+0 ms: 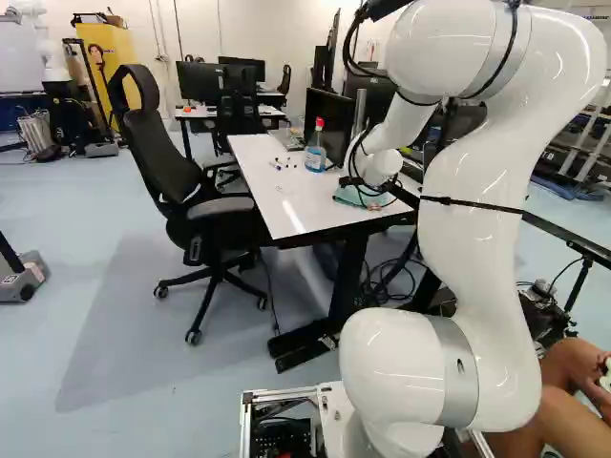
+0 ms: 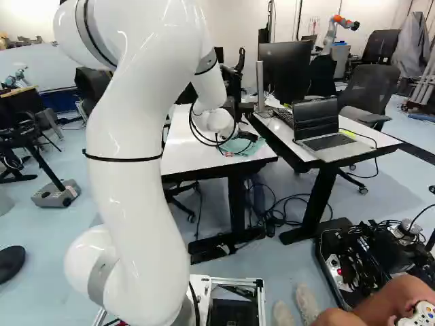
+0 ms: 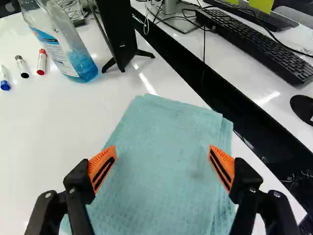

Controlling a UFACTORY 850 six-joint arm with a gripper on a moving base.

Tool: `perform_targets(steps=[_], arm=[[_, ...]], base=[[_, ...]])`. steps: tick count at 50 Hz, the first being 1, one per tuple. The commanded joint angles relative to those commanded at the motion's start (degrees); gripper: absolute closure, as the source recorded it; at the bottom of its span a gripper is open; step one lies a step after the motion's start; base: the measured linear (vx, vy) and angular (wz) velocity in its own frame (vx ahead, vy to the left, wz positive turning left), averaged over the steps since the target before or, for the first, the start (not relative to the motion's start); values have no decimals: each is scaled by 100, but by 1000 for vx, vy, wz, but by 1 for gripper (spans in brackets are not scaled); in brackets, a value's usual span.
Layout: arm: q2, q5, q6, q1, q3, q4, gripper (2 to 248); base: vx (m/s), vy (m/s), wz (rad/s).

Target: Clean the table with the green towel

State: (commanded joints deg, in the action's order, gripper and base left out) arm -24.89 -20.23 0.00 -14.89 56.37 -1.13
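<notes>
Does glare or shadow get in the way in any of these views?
Wrist view: bright streak on the tabletop just past the towel, no glare on the towel; left base view: glare at the tabletop's near edge, soft shadow on the floor by the chair; right base view: highlights on the arm.

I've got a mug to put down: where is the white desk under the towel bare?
The white desk is bare between the markers and the towel. It is crowded where the bottle stands close beside the black monitor.
</notes>
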Motion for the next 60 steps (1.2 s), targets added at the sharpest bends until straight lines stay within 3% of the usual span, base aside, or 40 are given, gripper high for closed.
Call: perform_targets(steps=[17, 18, 22, 23, 28, 29, 33, 34, 38, 39, 43, 44, 49, 50, 60], arm=[[0, 0, 0, 0, 0, 0, 3], [0, 0, 0, 0, 0, 0, 18], [0, 0, 0, 0, 0, 0, 18], [0, 0, 0, 0, 0, 0, 56], [0, 0, 0, 0, 0, 0, 56], [0, 0, 0, 0, 0, 0, 94], [0, 0, 0, 0, 0, 0, 94], [0, 0, 0, 0, 0, 0, 132], [0, 0, 0, 0, 0, 0, 132], [0, 0, 0, 0, 0, 0, 170], [0, 0, 0, 0, 0, 0, 170], [0, 0, 0, 0, 0, 0, 206], [0, 0, 0, 0, 0, 0, 206], [0, 0, 0, 0, 0, 0, 227], [0, 0, 0, 0, 0, 0, 227]], base=[[0, 0, 0], [0, 0, 0], [0, 0, 0], [0, 0, 0], [0, 0, 0], [0, 0, 0], [0, 0, 0], [0, 0, 0], [0, 0, 0], [0, 0, 0], [0, 0, 0], [0, 0, 0], [0, 0, 0], [0, 0, 0], [0, 0, 0]])
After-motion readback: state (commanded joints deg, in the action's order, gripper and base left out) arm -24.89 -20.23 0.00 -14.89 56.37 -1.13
